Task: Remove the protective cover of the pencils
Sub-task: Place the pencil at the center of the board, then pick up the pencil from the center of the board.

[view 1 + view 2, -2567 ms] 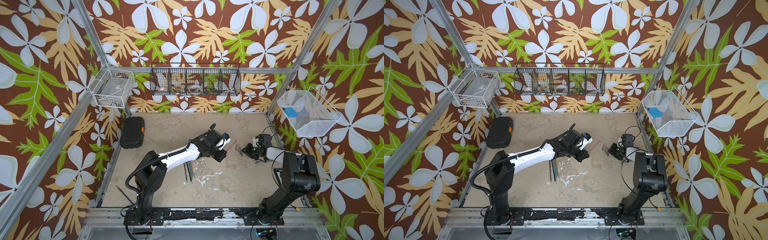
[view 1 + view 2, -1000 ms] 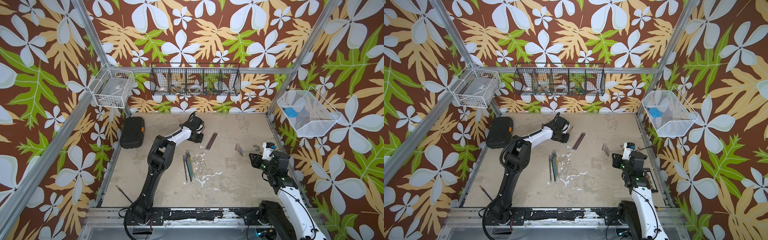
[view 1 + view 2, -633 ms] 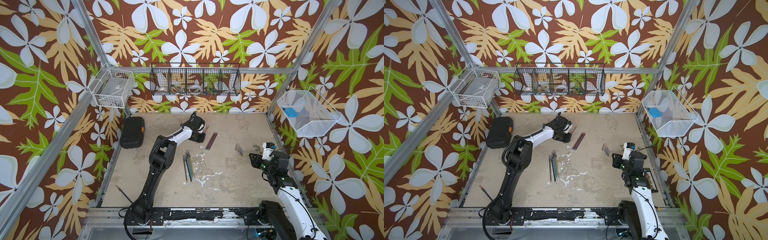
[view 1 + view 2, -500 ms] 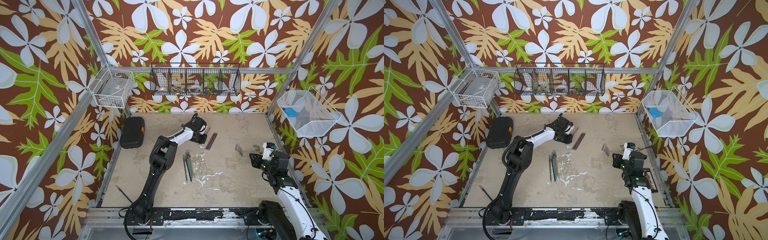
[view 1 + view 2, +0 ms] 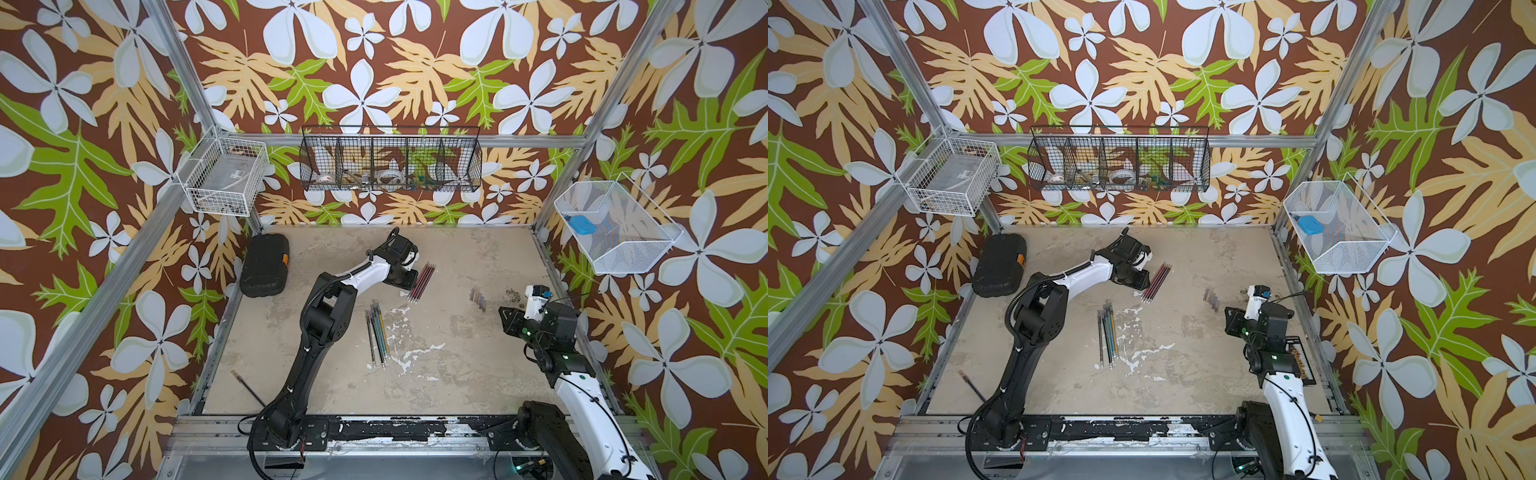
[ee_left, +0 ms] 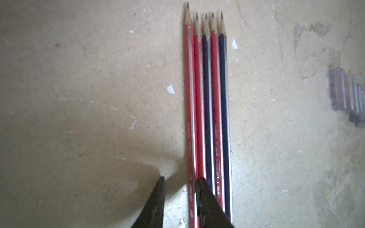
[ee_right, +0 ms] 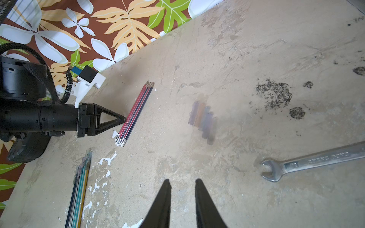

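Note:
Several red and dark blue pencils (image 6: pixel 214 98) lie side by side on the table, their sharpened tips bare; both top views show them (image 5: pixel 421 280) (image 5: pixel 1156 281). My left gripper (image 6: pixel 181 178) is low at their eraser half, open a little. The outermost red pencil runs through the gap beside one finger. A second row of teal, green and yellow pencils (image 5: pixel 377 332) lies nearer the front. Several translucent protective covers (image 7: pixel 203 120) lie loose on the table, right of the pencils (image 5: pixel 478 298). My right gripper (image 7: pixel 181 180) hovers at the right side (image 5: pixel 509 320), open and empty.
A steel wrench (image 7: pixel 316 159) lies near my right gripper. A black case (image 5: pixel 265 270) sits at the back left. Wire baskets hang on the back wall (image 5: pixel 390 160), left wall (image 5: pixel 224 183) and right wall (image 5: pixel 615 228). A thin dark rod (image 5: pixel 248 388) lies at the front left.
My left gripper has moved down and across to the red and blue pencil row, and its jaws have parted from shut. The right arm has risen and moved across.

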Motion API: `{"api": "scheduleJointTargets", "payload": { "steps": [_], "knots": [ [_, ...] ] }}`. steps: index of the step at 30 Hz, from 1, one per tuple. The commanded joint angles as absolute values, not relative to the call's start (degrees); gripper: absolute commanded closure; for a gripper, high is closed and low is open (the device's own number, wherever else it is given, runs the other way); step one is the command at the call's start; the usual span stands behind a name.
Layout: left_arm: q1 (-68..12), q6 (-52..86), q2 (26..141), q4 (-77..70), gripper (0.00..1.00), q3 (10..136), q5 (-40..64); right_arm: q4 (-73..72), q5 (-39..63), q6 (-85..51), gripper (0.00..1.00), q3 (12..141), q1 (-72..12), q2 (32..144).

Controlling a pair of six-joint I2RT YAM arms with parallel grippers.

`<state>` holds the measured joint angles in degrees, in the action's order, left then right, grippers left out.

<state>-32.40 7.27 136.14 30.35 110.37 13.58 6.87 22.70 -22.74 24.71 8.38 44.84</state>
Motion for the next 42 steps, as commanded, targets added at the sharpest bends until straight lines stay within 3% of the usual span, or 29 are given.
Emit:
{"api": "scheduleJointTargets", "payload": {
  "steps": [1,7,17,26,30,36,42],
  "knots": [
    [-32.34,8.07,134.22,32.25,0.71,110.22,14.49,5.84,22.76,-22.85,0.75,24.52,8.41,44.91],
    [-32.34,10.06,123.49,25.32,0.70,103.23,16.23,5.80,22.85,-22.81,0.75,24.52,8.36,45.76],
    [-31.47,16.43,100.70,4.46,0.68,80.49,23.72,5.89,23.81,-22.07,0.75,25.00,8.35,50.14],
    [-31.55,21.41,93.50,-3.39,0.69,75.34,30.05,7.32,26.22,-24.10,0.75,25.55,6.53,51.56],
    [-31.51,22.84,92.45,-4.43,0.69,75.15,32.38,6.97,21.77,-28.27,0.76,24.62,-1.14,49.26],
    [-31.47,22.26,90.42,-4.95,0.68,74.41,31.48,3.56,10.37,-37.20,0.76,23.55,-20.11,47.82],
    [-30.92,23.54,89.54,-6.30,0.66,73.50,31.24,-1.42,0.18,-42.70,0.75,26.07,-39.51,56.08]
  ]
}}
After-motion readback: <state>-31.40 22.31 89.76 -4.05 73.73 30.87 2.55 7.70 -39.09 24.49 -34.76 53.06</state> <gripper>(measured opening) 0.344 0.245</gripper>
